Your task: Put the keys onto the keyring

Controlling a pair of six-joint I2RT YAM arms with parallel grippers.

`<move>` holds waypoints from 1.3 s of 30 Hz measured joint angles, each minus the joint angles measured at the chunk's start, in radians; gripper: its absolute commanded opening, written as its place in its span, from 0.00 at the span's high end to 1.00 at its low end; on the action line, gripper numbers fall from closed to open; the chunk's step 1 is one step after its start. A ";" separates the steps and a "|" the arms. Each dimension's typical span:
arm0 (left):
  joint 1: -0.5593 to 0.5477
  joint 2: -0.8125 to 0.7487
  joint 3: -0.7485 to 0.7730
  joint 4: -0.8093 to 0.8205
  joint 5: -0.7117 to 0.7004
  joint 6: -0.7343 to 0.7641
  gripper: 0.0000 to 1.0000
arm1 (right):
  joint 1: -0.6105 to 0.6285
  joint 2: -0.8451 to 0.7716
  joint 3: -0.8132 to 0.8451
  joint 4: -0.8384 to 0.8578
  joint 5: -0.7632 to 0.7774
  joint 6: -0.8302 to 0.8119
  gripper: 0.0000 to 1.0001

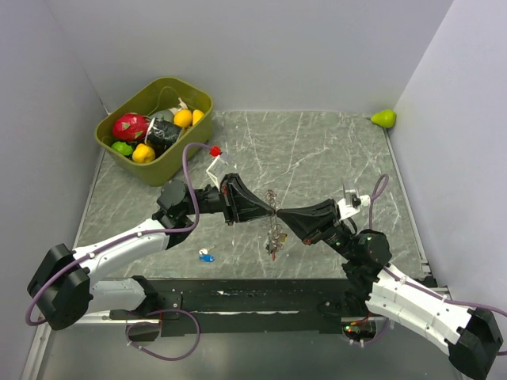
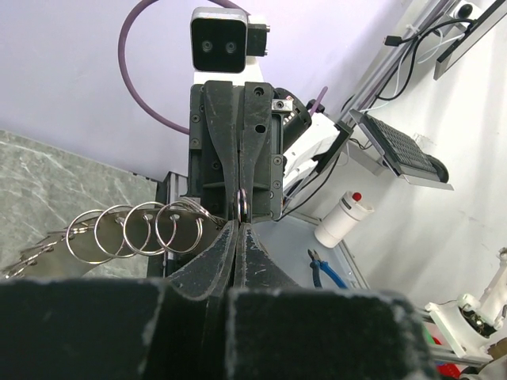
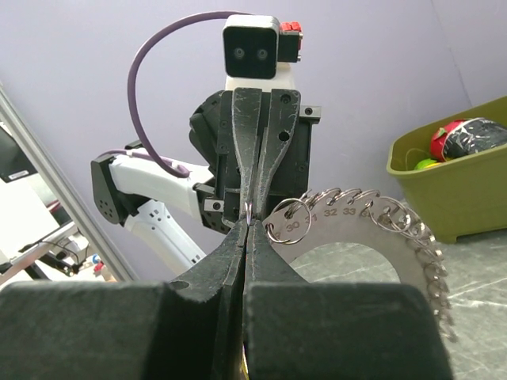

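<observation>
My left gripper and right gripper meet tip to tip above the middle of the table. Both are shut on the same small silvery split ring, seen edge-on in the left wrist view and the right wrist view. It belongs to the keyring, a flat numbered metal loop carrying several split rings. A bunch of keys hangs below the grippers. One blue-headed key lies alone on the table, near the left arm.
An olive bin of fruit toys stands at the back left; it also shows in the right wrist view. A green pear toy lies in the back right corner. White walls close three sides.
</observation>
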 measured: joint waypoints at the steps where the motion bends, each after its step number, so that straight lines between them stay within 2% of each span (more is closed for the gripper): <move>1: 0.000 0.000 0.000 0.000 -0.002 0.000 0.99 | 0.000 0.001 0.000 0.002 0.000 0.001 1.00; 4: -0.001 -0.005 0.000 -0.013 -0.009 0.011 0.99 | 0.000 0.002 0.000 0.002 0.001 0.002 1.00; 5: -0.002 -0.009 0.000 -0.023 -0.013 0.021 0.99 | -0.002 0.002 0.000 0.002 0.001 0.002 0.91; 7: -0.005 -0.026 0.000 -0.062 -0.025 0.048 0.99 | -0.002 0.003 0.000 -0.003 0.001 0.003 0.85; 8: -0.006 -0.037 0.002 -0.089 -0.034 0.062 0.99 | -0.002 0.005 0.000 -0.004 0.001 0.003 0.78; 12: -0.016 -0.077 0.023 -0.245 -0.068 0.151 0.99 | -0.002 0.010 0.000 -0.011 0.002 0.004 0.71; 17: -0.022 -0.108 0.055 -0.437 -0.099 0.255 0.99 | -0.002 0.016 0.000 -0.021 0.002 0.004 0.54; 21: -0.022 -0.127 0.097 -0.584 -0.124 0.340 0.99 | -0.002 0.016 0.000 -0.045 0.002 -0.001 0.50; 30: -0.022 -0.173 0.184 -0.806 -0.157 0.497 0.99 | -0.002 0.024 0.023 -0.131 -0.036 -0.034 0.41; 39: -0.021 -0.214 0.167 -0.918 -0.222 0.555 0.99 | -0.002 -0.013 0.079 -0.354 -0.033 -0.139 0.33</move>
